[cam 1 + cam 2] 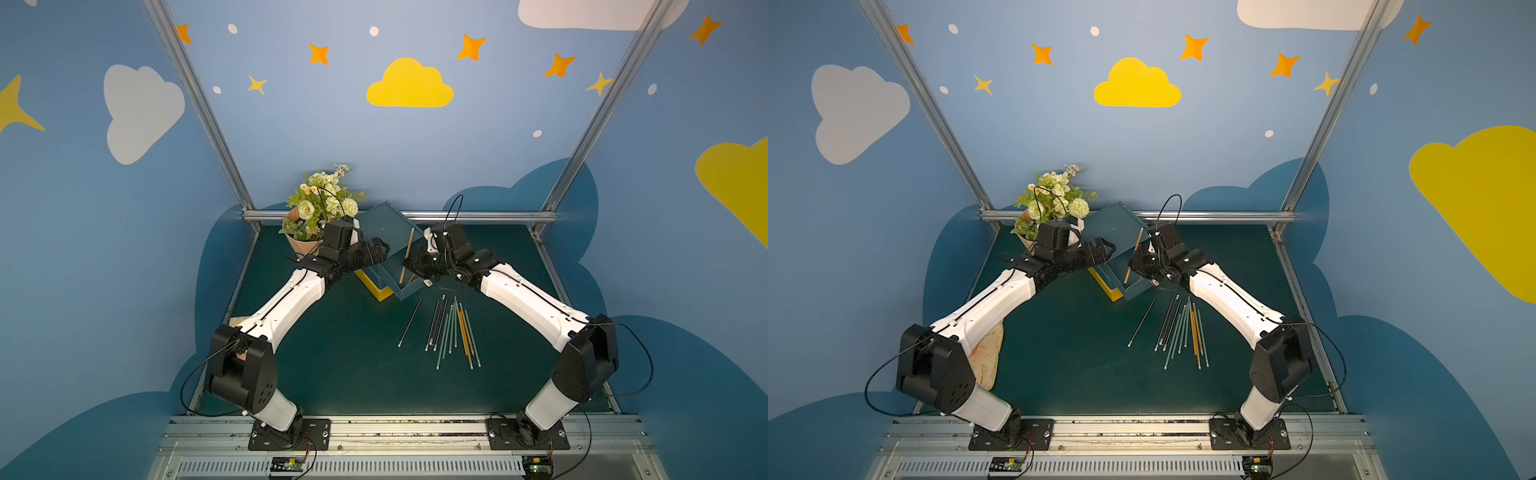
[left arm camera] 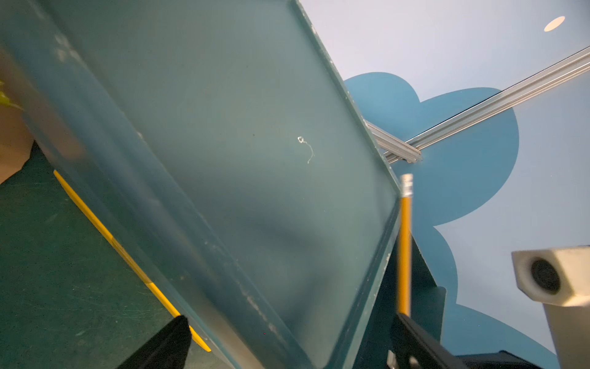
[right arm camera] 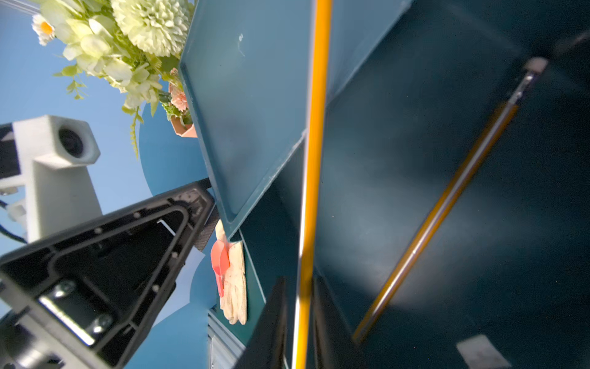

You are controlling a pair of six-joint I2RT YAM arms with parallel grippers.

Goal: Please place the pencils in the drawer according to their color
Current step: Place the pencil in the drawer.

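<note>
Right gripper (image 3: 300, 297) brackets a tilted yellow pencil (image 1: 407, 253) in the open teal drawer (image 3: 383, 159), pinching or not I cannot tell, while other pencils (image 1: 453, 328) lie on the mat (image 1: 332, 374).

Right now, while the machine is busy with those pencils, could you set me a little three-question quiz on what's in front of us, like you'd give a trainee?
1. True or false: loose pencils lie on the green table.
2. The pencil between the fingers of the right pincer is: A black, B yellow, C grey-green.
3. What stands at the back, behind the left arm?

Key: 1 true. 2 B. 3 a bunch of flowers.
</note>
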